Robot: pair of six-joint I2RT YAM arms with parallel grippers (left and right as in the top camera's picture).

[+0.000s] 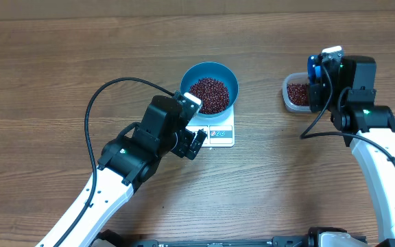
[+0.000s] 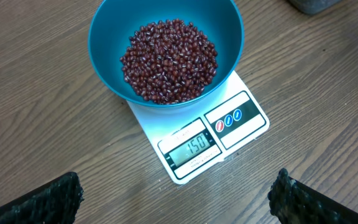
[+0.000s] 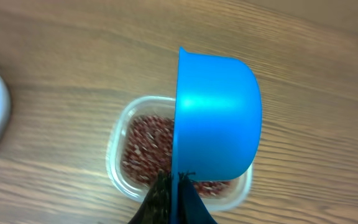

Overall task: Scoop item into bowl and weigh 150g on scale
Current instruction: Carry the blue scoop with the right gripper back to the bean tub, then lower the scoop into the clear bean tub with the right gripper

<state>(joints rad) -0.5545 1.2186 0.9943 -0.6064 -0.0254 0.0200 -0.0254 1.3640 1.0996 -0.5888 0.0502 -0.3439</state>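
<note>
The blue bowl [image 2: 104,37] sits on the white kitchen scale [image 2: 241,118], covering its far part and leaving the near edge with the display [image 2: 191,148] and 3 small buttons uncovered. The display reads 150. A mound of small dark red-brown beans [image 2: 169,59] fills the bottom of the bowl. The scale lies flat on the wooden worktop [image 1: 60,62], near its middle.

The left fingers [image 2: 48,202] are spread wide apart with nothing between them. They hang over the worktop just in front of the scale's display edge, touching neither scale nor bowl.

Well apart to the right, the right fingers [image 3: 154,202] are closed on the thin handle of a small blue scoop [image 3: 219,118]. The scoop is turned on its side, its rim upright and its rounded back facing the wrist camera, so I cannot tell what is inside it. It hangs directly above a clear plastic tub [image 3: 120,143] that stands on the worktop and holds more of the same beans [image 3: 145,149].
</note>
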